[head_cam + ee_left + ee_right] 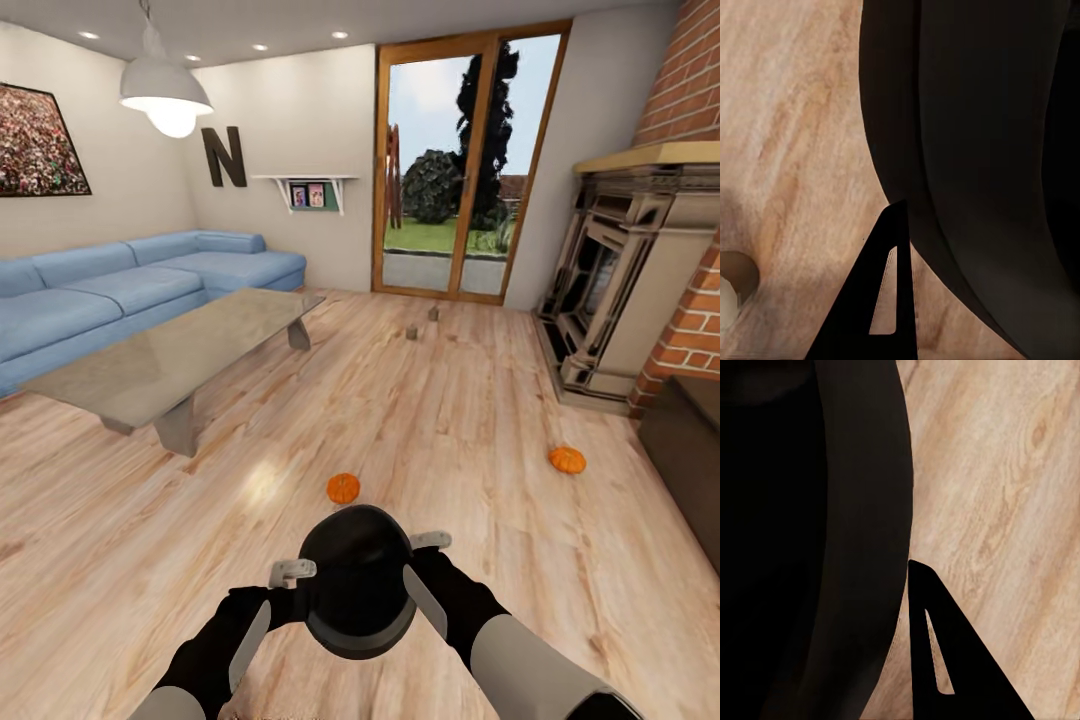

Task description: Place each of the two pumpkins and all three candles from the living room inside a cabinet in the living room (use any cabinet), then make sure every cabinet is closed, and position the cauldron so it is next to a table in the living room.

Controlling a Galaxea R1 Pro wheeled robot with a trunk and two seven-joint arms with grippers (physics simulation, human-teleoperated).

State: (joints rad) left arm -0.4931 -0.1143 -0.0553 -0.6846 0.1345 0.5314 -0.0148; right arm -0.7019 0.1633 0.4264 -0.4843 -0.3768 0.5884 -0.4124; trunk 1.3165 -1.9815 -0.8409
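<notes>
Floor [450, 420]: pale wood planks run across the whole room; the task's loose things lie on it.
Sofa [120, 290]: blue corner sofa along the far left wall, its left end cut off by the frame edge.
Table [170, 355]: low, with a glossy grey top and slanted grey legs, standing in front of the sofa, well apart from the cauldron.
Fireplace [620, 290]: stone-coloured, on the right under red brick; its upper part runs out of frame.
Cabinet [690, 440]: only a dark brown corner shows at the right edge; whether its fronts are closed cannot be told.
Cauldron [357, 580]: black and round, between the two arms near the bottom of the head view; its dark wall fills much of each wrist view [975, 150] [802, 540].
Left gripper [290, 590]: at the cauldron's left side; one dark finger [881, 300] shows beside the wall, the other is hidden, so its grip cannot be told.
Right gripper [425, 565]: at the cauldron's right side; one finger [945, 660] shows, the other is hidden, so its grip cannot be told.
Pumpkins: one [343, 488] on the floor just beyond the cauldron, the other [567, 459] to the right, near the cabinet corner.
Candles: two tiny brownish shapes [411, 331] [433, 313] on the floor near the glass door [465, 160], too small to make out in detail.
</notes>
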